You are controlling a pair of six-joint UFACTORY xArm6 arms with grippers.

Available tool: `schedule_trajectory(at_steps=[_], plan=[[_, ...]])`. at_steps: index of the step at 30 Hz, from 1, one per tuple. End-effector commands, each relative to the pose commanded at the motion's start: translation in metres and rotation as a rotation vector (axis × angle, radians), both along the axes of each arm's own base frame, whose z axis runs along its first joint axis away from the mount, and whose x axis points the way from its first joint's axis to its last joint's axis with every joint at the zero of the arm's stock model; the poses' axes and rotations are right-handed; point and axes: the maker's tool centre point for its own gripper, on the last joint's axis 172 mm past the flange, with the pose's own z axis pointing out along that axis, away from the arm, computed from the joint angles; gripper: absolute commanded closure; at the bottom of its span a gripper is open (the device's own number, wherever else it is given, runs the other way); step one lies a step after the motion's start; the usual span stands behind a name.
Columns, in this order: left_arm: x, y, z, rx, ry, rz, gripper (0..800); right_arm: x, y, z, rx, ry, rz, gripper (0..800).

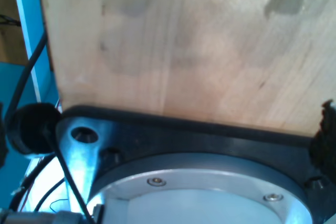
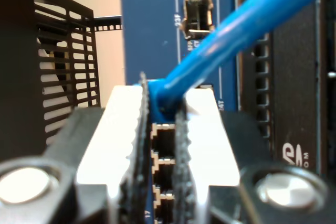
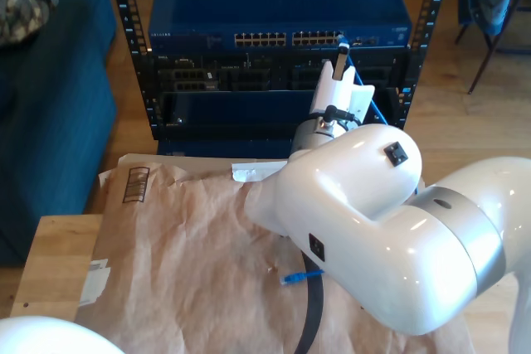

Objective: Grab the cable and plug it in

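The cable point(image 2: 236, 30), thin and bright blue, was pinched near one end between the fingers point(image 2: 184, 145) of my second gripper point(image 2: 164, 129), running up and away from them across the blue switch point(image 2: 152, 24) face. Directly behind the grip lay a column of empty network ports point(image 2: 164, 137). In the exterior view, my second gripper point(image 3: 342, 54) was raised against the port row of the blue switch point(image 3: 274, 14) in the black rack point(image 3: 133, 64), toward the exterior view's right end of that row, with the cable point(image 3: 377, 109) trailing down beside it. Its other plug point(image 3: 292, 278) lay on brown paper point(image 3: 182, 254) covering the wooden bench point(image 3: 50, 263). The first wrist view showed a pale wooden surface point(image 1: 184, 45) and a metal base flange point(image 1: 210, 187); my first gripper was open.
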Motion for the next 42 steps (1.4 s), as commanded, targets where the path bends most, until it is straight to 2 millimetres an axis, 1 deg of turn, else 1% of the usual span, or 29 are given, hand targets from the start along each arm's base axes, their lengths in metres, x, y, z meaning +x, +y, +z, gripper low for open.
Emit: schedule_trajectory(at_steps=[17,27,30,37,39,41,42], plan=[[0.000,0.000,0.000,0.000,0.000,-0.002,0,0.008,0.004,0.003,0.011,-0.022,0.000,799],[0.000,0.000,0.000,0.000,-0.001,-0.001,0,0.011,0.005,-0.003,0.014,-0.012,0.003,800],[0.000,0.001,0.000,0.005,0.000,0.000,1,0.014,0.006,0.003,0.023,-0.020,0.005,800],[0.000,0.001,0.000,0.003,0.000,-0.002,0,0.018,0.009,0.004,0.031,-0.027,0.009,799],[0.000,0.000,0.000,0.000,0.000,0.000,0,0.018,0.009,0.004,0.031,-0.026,0.010,780],[0.000,0.000,0.000,0.000,-0.001,-0.001,0,0.018,0.009,0.005,0.032,-0.028,0.010,736],[0.000,0.001,0.000,0.003,0.000,-0.002,0,0.018,0.009,0.006,0.032,-0.029,0.011,675]])
